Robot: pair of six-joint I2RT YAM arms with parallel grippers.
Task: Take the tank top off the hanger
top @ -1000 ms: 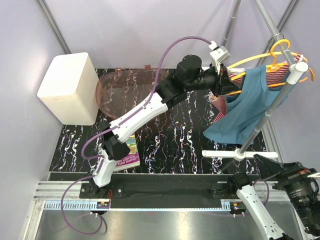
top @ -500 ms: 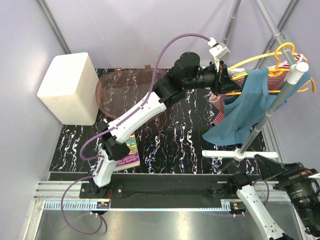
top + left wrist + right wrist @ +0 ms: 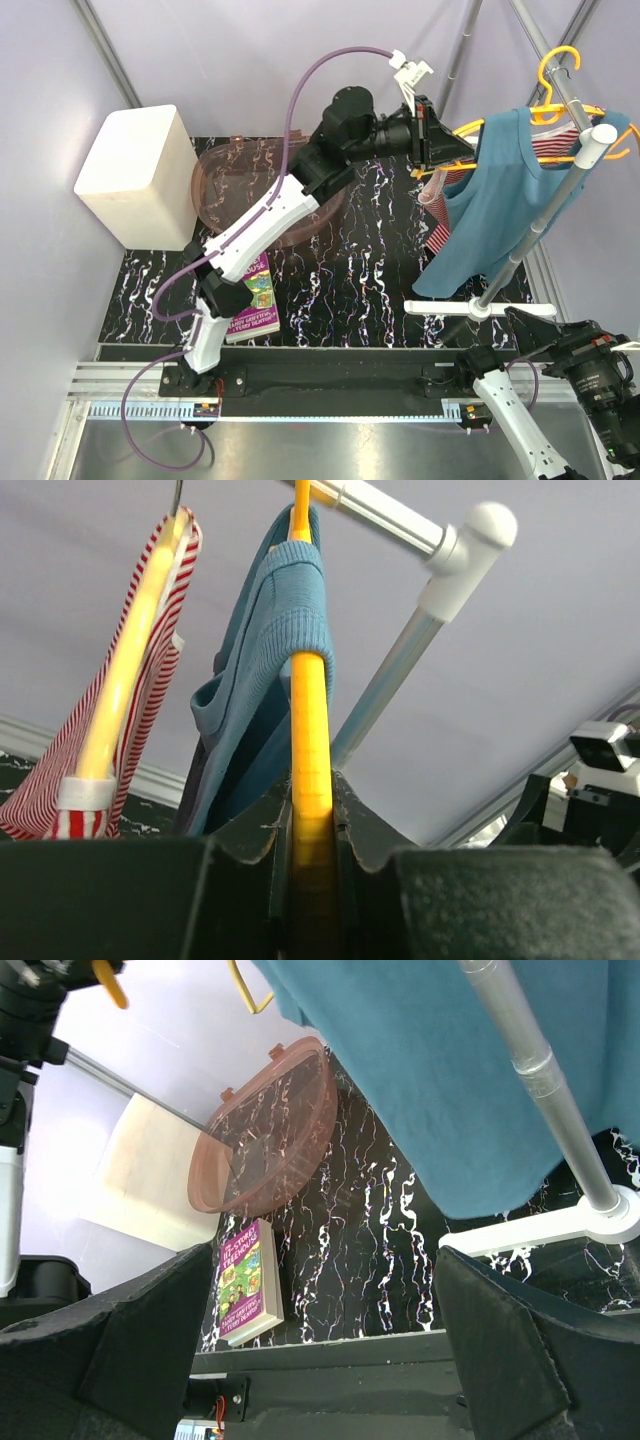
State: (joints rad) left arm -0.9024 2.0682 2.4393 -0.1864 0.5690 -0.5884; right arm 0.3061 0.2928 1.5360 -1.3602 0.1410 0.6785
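The blue tank top (image 3: 497,203) hangs on a yellow hanger (image 3: 466,127) at the rack's rail. My left gripper (image 3: 432,138) is shut on the bare left arm of that hanger. In the left wrist view the yellow hanger (image 3: 309,705) runs up from between the jaws of the left gripper (image 3: 311,815), and the tank top's strap (image 3: 283,600) drapes over it just above. My right gripper (image 3: 330,1360) is open and holds nothing, well above the table's near right.
A red-striped garment (image 3: 150,675) hangs on a second yellow hanger (image 3: 118,695) beside the first. The rack's pole (image 3: 535,225) slants down to its white foot (image 3: 480,309). A pink bowl (image 3: 215,180), a white box (image 3: 140,175) and a book (image 3: 255,305) lie to the left.
My left gripper has moved up and to the left with the hanger's arm in it. The hanger's hook and the tank top's shoulder have risen. The right arm has stayed put.
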